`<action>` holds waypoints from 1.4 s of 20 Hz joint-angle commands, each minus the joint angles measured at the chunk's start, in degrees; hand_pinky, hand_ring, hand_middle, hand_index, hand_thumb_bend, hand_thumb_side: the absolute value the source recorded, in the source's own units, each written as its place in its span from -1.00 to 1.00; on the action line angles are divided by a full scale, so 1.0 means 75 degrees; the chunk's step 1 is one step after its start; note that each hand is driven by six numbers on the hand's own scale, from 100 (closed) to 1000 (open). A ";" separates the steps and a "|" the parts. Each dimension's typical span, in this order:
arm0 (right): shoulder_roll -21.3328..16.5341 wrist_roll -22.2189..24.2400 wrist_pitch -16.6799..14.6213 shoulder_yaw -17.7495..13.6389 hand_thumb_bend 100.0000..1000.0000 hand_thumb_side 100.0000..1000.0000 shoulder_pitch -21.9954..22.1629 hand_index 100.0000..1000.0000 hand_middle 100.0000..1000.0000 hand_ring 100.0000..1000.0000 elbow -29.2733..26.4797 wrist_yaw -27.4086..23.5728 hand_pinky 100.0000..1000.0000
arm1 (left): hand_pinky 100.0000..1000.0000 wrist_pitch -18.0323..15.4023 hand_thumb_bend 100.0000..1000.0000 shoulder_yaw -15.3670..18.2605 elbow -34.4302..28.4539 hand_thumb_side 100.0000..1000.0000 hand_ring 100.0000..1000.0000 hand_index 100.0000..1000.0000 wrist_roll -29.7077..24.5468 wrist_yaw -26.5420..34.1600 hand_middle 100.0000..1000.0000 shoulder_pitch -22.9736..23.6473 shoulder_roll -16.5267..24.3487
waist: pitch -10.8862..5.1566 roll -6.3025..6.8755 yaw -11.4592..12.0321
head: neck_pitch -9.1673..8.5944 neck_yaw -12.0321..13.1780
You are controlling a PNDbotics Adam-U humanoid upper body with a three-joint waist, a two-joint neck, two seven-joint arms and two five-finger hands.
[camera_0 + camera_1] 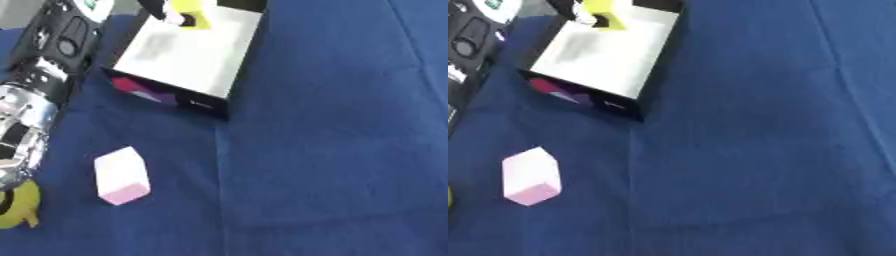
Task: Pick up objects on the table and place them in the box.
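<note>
Left eye view shows you a blue worktop with a box lying at about 11 o'clock. The box has a white inside and dark walls, and its near wall has a pink and purple patch on it. A yellow block is held up over the far end of the box, right by the top edge of the picture. Something dark and white touches it there, but you cannot tell what it is.

A pink block lies on the worktop at about 8 o'clock, well apart from the box. It sits tilted, with one corner pointing up toward the box. Nothing is touching it.

Your left arm runs up the left side, from 9 o'clock toward 11 o'clock. It is black up high and silver lower down, and it passes just beside the box. A yellow thing shows at the arm's low end, near 8 o'clock. The left hand itself is not clear, so you cannot tell if its fingers are open or curled. Your right hand does not show in either view.
</note>
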 commanded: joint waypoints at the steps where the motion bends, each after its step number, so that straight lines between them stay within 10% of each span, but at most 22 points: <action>1: -0.0118 0.0043 -0.0002 -0.0016 -1.00 -0.18 -0.0133 0.79 1.00 1.00 -0.0171 0.0071 1.00 | 0.63 -0.0301 -0.87 0.0071 0.0005 -1.00 0.28 0.41 -0.0103 -0.0183 0.04 -0.0092 0.0089 | -0.0301 0.0048 0.0002 | -0.0105 -0.0061; 3: -0.0115 0.0047 -0.0006 -0.0018 -1.00 -0.18 -0.0138 0.79 1.00 1.00 -0.0169 0.0072 1.00 | 0.74 -0.0388 -0.97 0.0061 0.0069 -1.00 0.52 0.58 -0.0213 -0.0353 0.41 -0.0054 0.0075 | -0.0297 0.0045 -0.0002 | -0.0097 -0.0061; 5: -0.0112 0.0051 -0.0009 -0.0017 -1.00 -0.18 -0.0141 0.79 1.00 1.00 -0.0169 0.0067 1.00 | 0.92 -0.0420 -1.00 0.0082 0.0103 -0.58 0.75 0.78 -0.0257 -0.0622 0.78 -0.0019 0.0073 | -0.0296 0.0038 -0.0003 | -0.0083 -0.0065; 9: -0.0111 0.0060 -0.0010 -0.0018 -1.00 -0.18 -0.0141 0.79 1.00 1.00 -0.0163 0.0063 1.00 | 1.00 -0.0440 -0.53 0.0122 0.0016 0.26 0.89 0.91 -0.0023 -0.1390 0.83 0.0012 0.0099 | -0.0290 0.0029 0.0017 | -0.0058 -0.0101; 12: -0.0111 0.0072 -0.0014 -0.0018 -1.00 -0.18 -0.0140 0.79 1.00 1.00 -0.0153 0.0064 1.00 | 1.00 -0.0515 -0.19 0.0115 -0.0038 0.46 0.97 0.95 0.0290 -0.2111 0.90 0.0039 0.0088 | -0.0288 0.0012 0.0033 | -0.0025 -0.0109; 17: -0.0113 0.0058 -0.0026 -0.0028 -1.00 -0.18 -0.0130 0.79 1.00 1.00 -0.0144 0.0045 1.00 | 1.00 -0.0683 -0.01 0.0112 -0.0028 -0.01 1.00 0.97 0.0625 -0.3008 0.94 0.0077 0.0059 | -0.0297 -0.0025 0.0050 | 0.0040 -0.0120; 24: -0.0162 0.0015 -0.0047 -0.0052 -1.00 -0.18 -0.0057 0.79 1.00 1.00 -0.0113 0.0026 1.00 | 0.86 -0.0426 -1.00 0.0370 0.0027 -0.06 0.69 0.85 0.1211 -0.2199 0.69 0.0026 0.0363 | -0.0398 -0.0092 0.0195 | 0.0195 -0.0244; 28: -0.0270 -0.0054 -0.0069 -0.0110 -1.00 -0.18 0.0101 0.79 1.00 1.00 -0.0069 -0.0003 1.00 | 0.69 0.0014 -1.00 0.0401 -0.0126 -0.23 0.56 0.78 0.1696 -0.0692 0.73 -0.0055 0.0887 | -0.0585 -0.0159 0.0449 | 0.0410 -0.0433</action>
